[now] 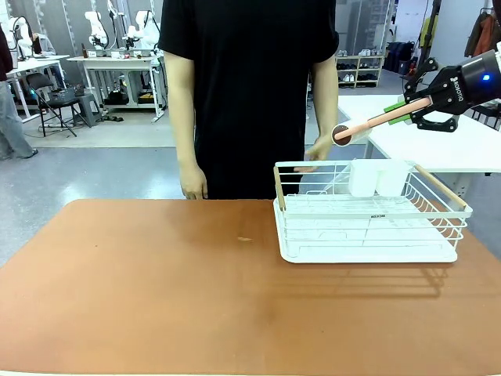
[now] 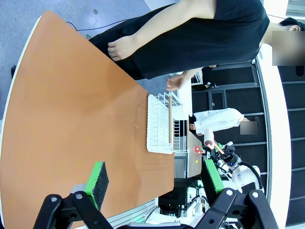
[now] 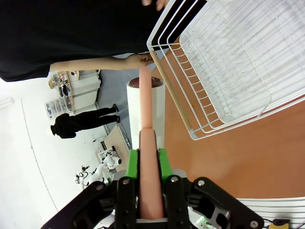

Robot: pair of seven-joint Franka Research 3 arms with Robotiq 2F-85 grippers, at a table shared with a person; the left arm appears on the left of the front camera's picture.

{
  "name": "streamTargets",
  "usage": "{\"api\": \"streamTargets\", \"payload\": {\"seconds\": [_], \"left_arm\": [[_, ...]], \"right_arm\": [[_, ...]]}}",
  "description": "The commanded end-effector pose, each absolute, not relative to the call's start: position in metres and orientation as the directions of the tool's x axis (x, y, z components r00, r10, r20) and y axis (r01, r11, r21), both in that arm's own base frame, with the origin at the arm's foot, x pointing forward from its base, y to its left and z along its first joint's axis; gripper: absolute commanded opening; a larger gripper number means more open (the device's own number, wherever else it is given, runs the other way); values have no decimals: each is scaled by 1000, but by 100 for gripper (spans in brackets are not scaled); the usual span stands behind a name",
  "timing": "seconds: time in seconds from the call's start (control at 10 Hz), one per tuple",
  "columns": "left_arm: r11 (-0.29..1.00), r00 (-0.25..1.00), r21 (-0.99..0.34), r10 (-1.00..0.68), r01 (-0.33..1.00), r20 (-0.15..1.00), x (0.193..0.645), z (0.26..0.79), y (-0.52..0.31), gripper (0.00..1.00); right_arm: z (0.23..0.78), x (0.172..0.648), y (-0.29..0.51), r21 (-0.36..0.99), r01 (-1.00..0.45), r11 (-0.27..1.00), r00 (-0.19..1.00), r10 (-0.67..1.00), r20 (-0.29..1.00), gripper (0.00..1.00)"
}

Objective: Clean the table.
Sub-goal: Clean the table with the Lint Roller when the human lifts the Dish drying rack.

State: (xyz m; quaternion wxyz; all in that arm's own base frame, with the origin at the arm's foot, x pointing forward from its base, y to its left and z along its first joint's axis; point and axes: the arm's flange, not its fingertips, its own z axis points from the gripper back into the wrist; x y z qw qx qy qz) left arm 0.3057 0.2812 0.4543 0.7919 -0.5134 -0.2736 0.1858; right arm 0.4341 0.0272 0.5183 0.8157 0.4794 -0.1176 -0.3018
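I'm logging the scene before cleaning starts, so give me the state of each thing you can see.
Table: one small speck on it.
Rack: upright on the table, two white holders in it.
Roller: held by its pink handle, off the table.
Right gripper: shut on the roller.
Left gripper: open, empty.

The table [image 1: 156, 298] is matt; the wire rack [image 1: 368, 235] is white-coated metal with wood rails [image 1: 442, 186]; the roller handle [image 1: 376, 121] is smooth plastic.

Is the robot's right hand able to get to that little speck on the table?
Probably yes: the right hand, shut on the roller, hangs above the white rack, and the speck lies on bare table beside it.
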Motion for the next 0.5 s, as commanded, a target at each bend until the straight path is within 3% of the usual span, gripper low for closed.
{"api": "streamTargets", "payload": {"seconds": [0.0, 0.4], "left_arm": [[394, 775, -919, 574, 20, 264, 303, 454, 281, 100], [394, 775, -919, 574, 20, 264, 303, 454, 281, 100]], "right_arm": [[519, 434, 28, 853, 379, 358, 791, -605, -97, 0], [519, 434, 28, 853, 379, 358, 791, -605, -97, 0]]}}
